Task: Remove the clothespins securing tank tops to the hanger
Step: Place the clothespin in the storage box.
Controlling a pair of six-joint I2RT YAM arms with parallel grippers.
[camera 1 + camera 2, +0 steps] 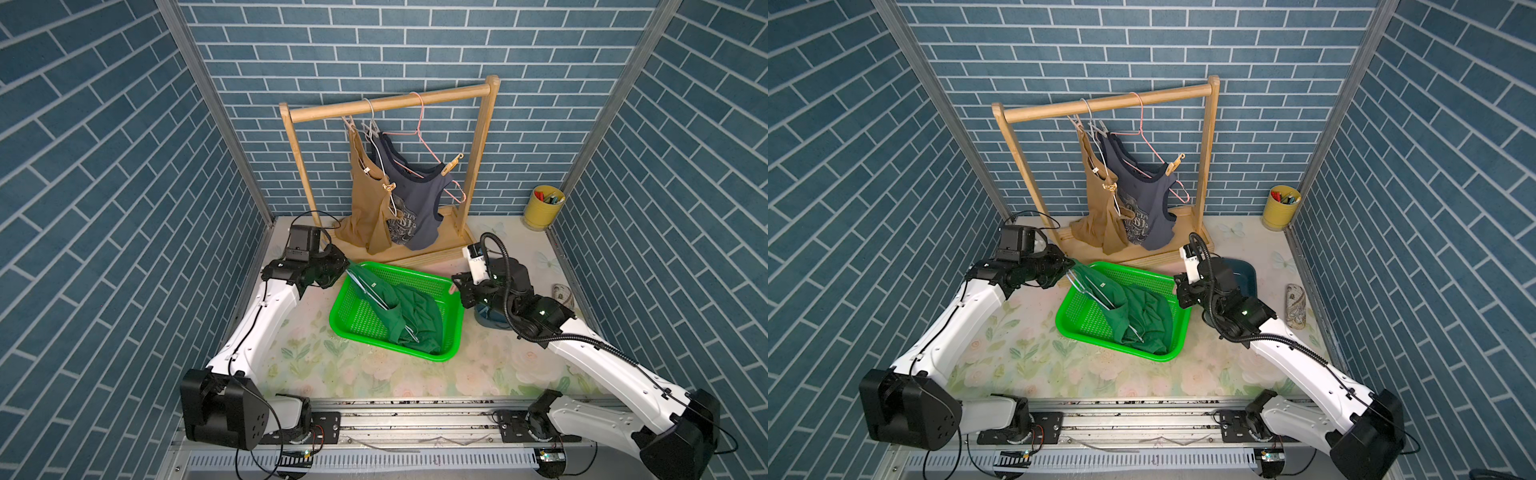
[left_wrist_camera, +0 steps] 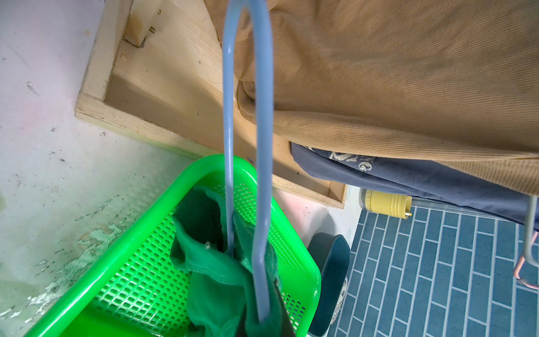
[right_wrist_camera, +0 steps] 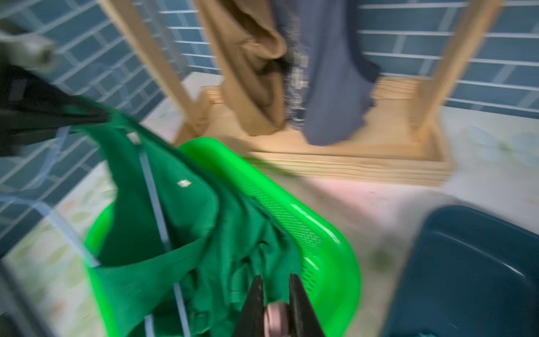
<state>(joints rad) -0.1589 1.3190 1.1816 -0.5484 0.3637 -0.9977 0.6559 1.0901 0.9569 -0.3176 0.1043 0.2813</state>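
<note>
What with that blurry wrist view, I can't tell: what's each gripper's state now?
Left gripper: closed on the pale blue wire hanger.
Right gripper: closed on a small pink clothespin.

Even bright light; right-wrist motion blur

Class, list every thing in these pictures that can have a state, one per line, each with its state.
left pincer, shut on blue hanger
right pincer, shut on pink clothespin
green tank top, on the blue hanger, slumped in green basket
tan tank top, hanging on wooden rack, clipped
grey-blue tank top, hanging, clipped by tan clothespin
yellow cup, upright
</note>
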